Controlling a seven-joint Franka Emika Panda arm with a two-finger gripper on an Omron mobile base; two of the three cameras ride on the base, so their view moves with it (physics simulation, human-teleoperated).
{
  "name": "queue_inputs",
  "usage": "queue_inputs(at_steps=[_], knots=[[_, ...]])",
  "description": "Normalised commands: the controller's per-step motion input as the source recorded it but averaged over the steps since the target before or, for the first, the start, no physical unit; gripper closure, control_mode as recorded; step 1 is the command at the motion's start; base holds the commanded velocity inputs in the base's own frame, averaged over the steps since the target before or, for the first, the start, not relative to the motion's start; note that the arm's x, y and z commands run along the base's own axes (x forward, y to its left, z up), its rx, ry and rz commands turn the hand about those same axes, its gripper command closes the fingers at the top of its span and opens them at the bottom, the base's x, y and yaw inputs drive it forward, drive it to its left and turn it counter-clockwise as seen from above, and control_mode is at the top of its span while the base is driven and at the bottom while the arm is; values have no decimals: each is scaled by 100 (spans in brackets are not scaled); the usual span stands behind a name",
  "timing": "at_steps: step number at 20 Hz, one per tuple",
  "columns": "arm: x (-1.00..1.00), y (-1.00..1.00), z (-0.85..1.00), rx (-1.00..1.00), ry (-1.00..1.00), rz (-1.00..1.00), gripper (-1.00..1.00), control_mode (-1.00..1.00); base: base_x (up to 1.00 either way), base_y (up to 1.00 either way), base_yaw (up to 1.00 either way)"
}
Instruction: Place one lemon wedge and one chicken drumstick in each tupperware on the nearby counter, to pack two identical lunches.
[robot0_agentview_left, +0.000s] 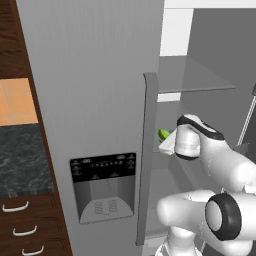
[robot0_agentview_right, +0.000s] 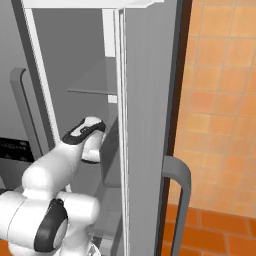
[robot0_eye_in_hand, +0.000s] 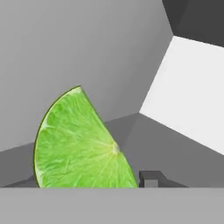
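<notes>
My arm (robot0_agentview_left: 215, 160) reaches into the open fridge (robot0_agentview_left: 90, 100), past the edge of its closed grey door with the long upright handle (robot0_agentview_left: 146, 155). In the left base view my hand is deep in the fridge compartment, level with a shelf, and a bit of green, the wedge (robot0_agentview_left: 163, 133), shows just beyond it, close against the hand. In the right base view my arm goes in behind the open door's edge (robot0_agentview_right: 145, 125).

From my hand camera the wedge (robot0_eye_in_hand: 81, 144) is very near: a bright green citrus slice with pale segments and a thin dark rind, its straight cut edge facing up and to the right, with the grey inner wall behind it. One dark fingertip (robot0_eye_in_hand: 150, 178) pokes up to the right of it, just beside the wedge's lower corner. I cannot tell whether it touches, and I cannot tell whether my gripper is parted or closed on the wedge.

To the left of the fridge a strip of dark speckled worktop (robot0_agentview_left: 22, 160) sits over brown cabinets with curved silver handles (robot0_agentview_left: 15, 206). Orange tiles (robot0_agentview_right: 220, 100) cover the wall on the right of the fridge.
</notes>
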Motion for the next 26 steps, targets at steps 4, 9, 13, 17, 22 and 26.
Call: queue_inputs(at_steps=[4,9,13,17,22,26], knots=[[-72,0,86,0,-5,0,100,-100,0,0,0],[-63,-10,90,0,-1,0,100,-100,0,0,0],[-75,-13,68,0,-1,0,100,-100,0,0,0],[-75,-9,56,0,4,0,100,-100,0,0,0],[-91,-21,65,0,13,0,100,-100,0,0,0],[-77,47,4,-18,35,0,100,-100,0,0,0]])
